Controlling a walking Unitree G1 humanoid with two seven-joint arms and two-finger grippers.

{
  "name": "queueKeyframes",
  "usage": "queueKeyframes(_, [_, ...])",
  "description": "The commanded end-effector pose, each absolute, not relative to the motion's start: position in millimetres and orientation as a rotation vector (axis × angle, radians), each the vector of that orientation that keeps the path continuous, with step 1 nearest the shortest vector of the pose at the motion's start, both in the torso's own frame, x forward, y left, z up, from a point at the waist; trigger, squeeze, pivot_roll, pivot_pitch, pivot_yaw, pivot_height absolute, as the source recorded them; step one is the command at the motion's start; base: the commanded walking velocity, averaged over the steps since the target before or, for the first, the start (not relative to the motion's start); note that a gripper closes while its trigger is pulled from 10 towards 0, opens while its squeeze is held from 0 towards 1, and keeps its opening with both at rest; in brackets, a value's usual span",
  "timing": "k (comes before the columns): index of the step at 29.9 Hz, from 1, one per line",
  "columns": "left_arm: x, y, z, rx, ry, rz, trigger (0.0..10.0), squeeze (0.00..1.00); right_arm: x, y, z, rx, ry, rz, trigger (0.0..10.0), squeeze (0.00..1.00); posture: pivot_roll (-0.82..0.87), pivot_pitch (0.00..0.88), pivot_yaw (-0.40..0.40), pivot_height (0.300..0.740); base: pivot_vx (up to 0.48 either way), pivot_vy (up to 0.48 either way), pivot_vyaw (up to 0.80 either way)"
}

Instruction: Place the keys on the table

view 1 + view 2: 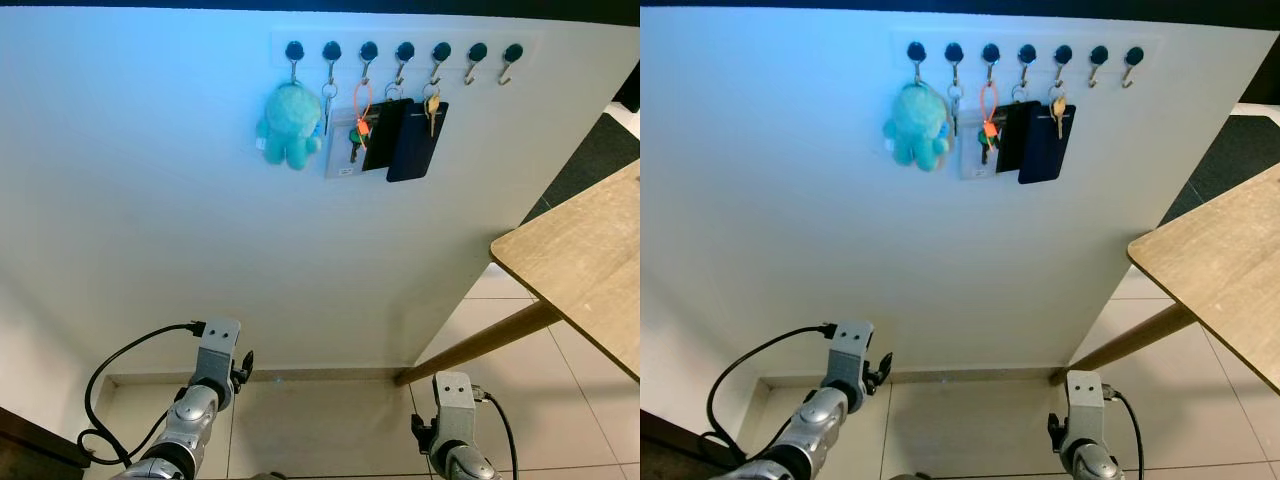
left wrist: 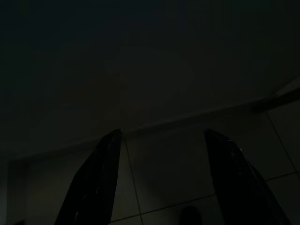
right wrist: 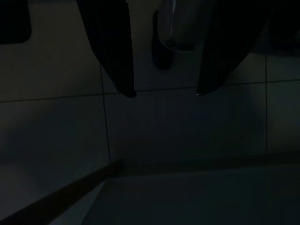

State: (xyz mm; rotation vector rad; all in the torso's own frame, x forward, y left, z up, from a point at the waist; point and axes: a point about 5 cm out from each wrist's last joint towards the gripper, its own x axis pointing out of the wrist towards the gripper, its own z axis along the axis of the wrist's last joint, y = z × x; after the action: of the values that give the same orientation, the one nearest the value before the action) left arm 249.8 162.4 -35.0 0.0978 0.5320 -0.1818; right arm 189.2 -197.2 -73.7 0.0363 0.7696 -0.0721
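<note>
along the hook rail (image 1: 400, 50) high on the wall, the keys (image 1: 431, 110) are hanging among neighbouring items while both grippers, left gripper (image 2: 161, 178) and right gripper (image 3: 164, 91), are being held low with fingers spread, so neighbours risk being snagged during reaching.

Matt white wall (image 1: 150, 200), fuzzy teal plush toy (image 1: 288, 125), shiny metal keys (image 1: 432, 110), matt wood-grain table (image 1: 590, 265), glossy floor tiles (image 1: 320, 430), silver metal arms.
</note>
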Motion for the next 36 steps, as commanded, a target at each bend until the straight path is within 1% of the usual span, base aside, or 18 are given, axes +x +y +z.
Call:
queueKeyframes(1, [248.9, 163.5, -36.2, 0.082, 0.546, -0.175, 10.0, 0.0, 188.4, -196.5, -74.2, 0.036, 0.769, -0.074, 10.0, 0.0, 0.02, 0.034, -0.035, 0.74, 0.0, 0.0, 0.0])
queueKeyframes(2, [249.0, 163.4, -36.2, 0.08, 0.547, -0.175, 10.0, 0.0, 188.8, -196.4, -74.0, 0.036, 0.768, -0.074, 10.0, 0.0, 0.02, 0.034, -0.035, 0.74, 0.0, 0.0, 0.0])
queueKeyframes(7, [249.7, 163.7, -35.9, 0.081, 0.549, -0.175, 10.0, 0.0, 189.8, -196.6, -73.5, 0.035, 0.766, -0.074, 10.0, 0.0, 0.02, 0.036, -0.036, 0.74, 0.0, 0.475, 0.0])
queueKeyframes(22, [250.1, 166.0, -33.6, 0.111, 0.519, -0.183, 10.0, 0.0, 188.7, -196.6, -74.0, 0.039, 0.767, -0.077, 10.0, 0.0, 0.02, 0.042, -0.033, 0.74, 0.0, 0.0, 0.0])
queueKeyframes(29, [249.8, 165.3, -33.6, 0.135, 0.517, -0.195, 10.0, 0.0, 188.8, -194.6, -74.2, 0.044, 0.765, -0.076, 10.0, 0.0, 0.03, 0.048, -0.033, 0.74, 0.0, -0.48, 0.0])
queueKeyframes(33, [249.3, 167.7, -35.0, 0.088, 0.533, -0.148, 10.0, 0.0, 188.4, -194.6, -74.4, 0.044, 0.766, -0.077, 10.0, 0.0, 0.03, 0.05, -0.033, 0.74, 0.0, -0.129, 0.0])
queueKeyframes(36, [250.4, 170.3, -34.4, 0.102, 0.532, -0.119, 10.0, 0.0, 188.3, -194.7, -74.4, 0.045, 0.766, -0.077, 10.0, 0.0, 0.03, 0.05, -0.033, 0.74, 0.0, 0.0, 0.0])
